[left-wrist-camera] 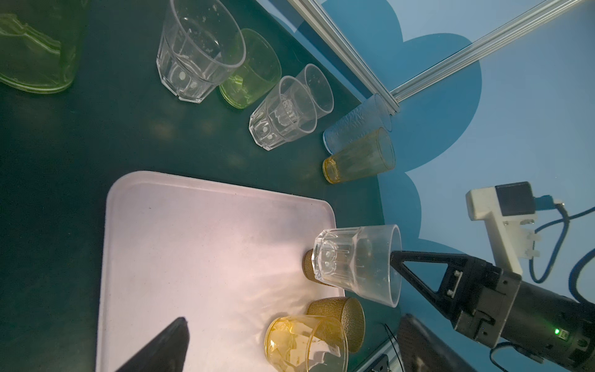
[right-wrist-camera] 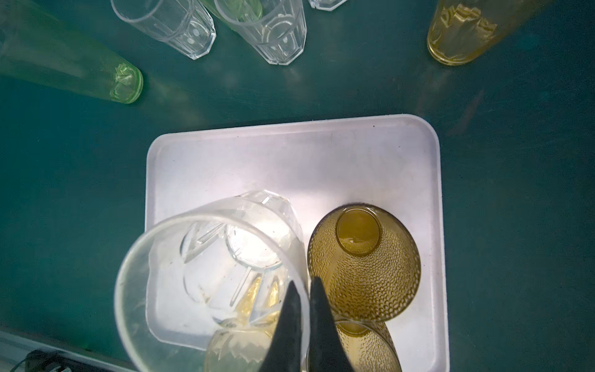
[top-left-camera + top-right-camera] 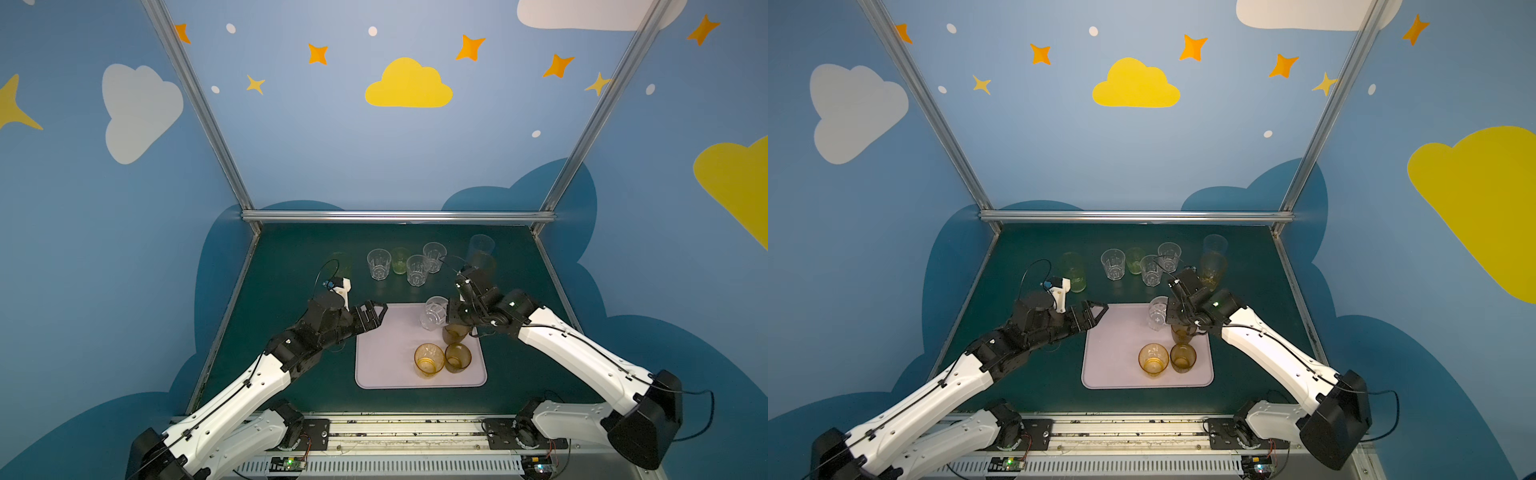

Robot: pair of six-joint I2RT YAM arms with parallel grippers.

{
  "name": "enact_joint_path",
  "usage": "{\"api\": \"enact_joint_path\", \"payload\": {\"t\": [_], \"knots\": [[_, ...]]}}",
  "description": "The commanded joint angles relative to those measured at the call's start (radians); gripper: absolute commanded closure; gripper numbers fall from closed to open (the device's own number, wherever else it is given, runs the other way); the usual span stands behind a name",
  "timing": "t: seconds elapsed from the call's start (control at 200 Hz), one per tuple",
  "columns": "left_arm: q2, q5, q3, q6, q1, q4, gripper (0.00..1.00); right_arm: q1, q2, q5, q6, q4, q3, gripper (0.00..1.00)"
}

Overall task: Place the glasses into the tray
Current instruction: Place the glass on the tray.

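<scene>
Crowding the brown glass [image 2: 363, 264], right jaws pinch a clear glass [image 2: 219, 257]; left jaws gape.

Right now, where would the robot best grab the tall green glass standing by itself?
Probably its rim, from above: one finger of the tool inside, one outside. The tall green glass stands upright, mouth up, apart from the others, and the open left tool is nearest. The right tool holds a clear glass that way.
</scene>
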State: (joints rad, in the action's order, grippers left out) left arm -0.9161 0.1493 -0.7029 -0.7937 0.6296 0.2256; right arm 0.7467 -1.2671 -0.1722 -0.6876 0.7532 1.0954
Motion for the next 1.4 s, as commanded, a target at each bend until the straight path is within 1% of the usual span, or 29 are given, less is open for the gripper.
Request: {"api": "enact_joint_path", "payload": {"t": [0.0,0.29,0.511,1.106,1.227,1.397], "knots": [[0.019,-0.037,-0.013,-0.009,0.001,0.018,0.0,0.019,-0.004,-0.012,-0.006,-0.043,-0.002,1.0],[0.055,-0.067,0.017,-0.022,0.0,0.015,0.0,0.052,-0.06,-0.027,-0.017,-0.05,-0.026,1.0],[0.04,-0.064,0.016,-0.023,0.001,0.014,0.0,0.074,-0.089,-0.065,-0.027,-0.05,-0.029,1.0],[0.012,-0.053,0.014,-0.007,-0.006,0.011,0.0,0.111,-0.177,-0.084,-0.06,-0.04,-0.022,1.0],[0.013,-0.051,0.016,-0.005,-0.01,0.015,0.0,0.112,-0.182,-0.081,-0.075,-0.05,-0.026,0.92],[0.014,-0.05,0.025,-0.012,-0.016,0.02,0.0,0.112,-0.191,-0.074,-0.085,-0.057,-0.025,0.88]]}}
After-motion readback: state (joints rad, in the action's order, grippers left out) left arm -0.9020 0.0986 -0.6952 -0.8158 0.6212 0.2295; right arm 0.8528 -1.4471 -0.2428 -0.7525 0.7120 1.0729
